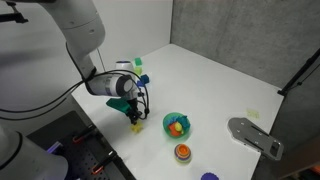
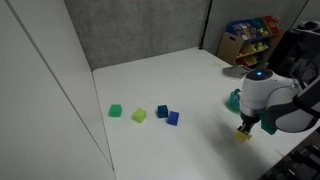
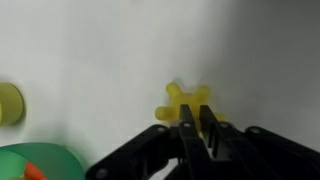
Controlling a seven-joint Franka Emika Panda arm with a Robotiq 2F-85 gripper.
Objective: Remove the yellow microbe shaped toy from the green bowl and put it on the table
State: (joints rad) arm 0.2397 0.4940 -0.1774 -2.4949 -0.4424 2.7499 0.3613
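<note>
The yellow microbe shaped toy lies under my gripper's narrow black fingers, on the white table. In both exterior views the toy lies under the fingertips, on the tabletop. The green bowl stands a short way to one side with an orange item inside. Its rim shows at the bottom left of the wrist view and behind the arm in an exterior view.
A small orange-red round container and a grey flat object lie near the bowl. Several small green, yellow-green and blue blocks sit mid-table. A yellow round item is at the wrist view's left edge.
</note>
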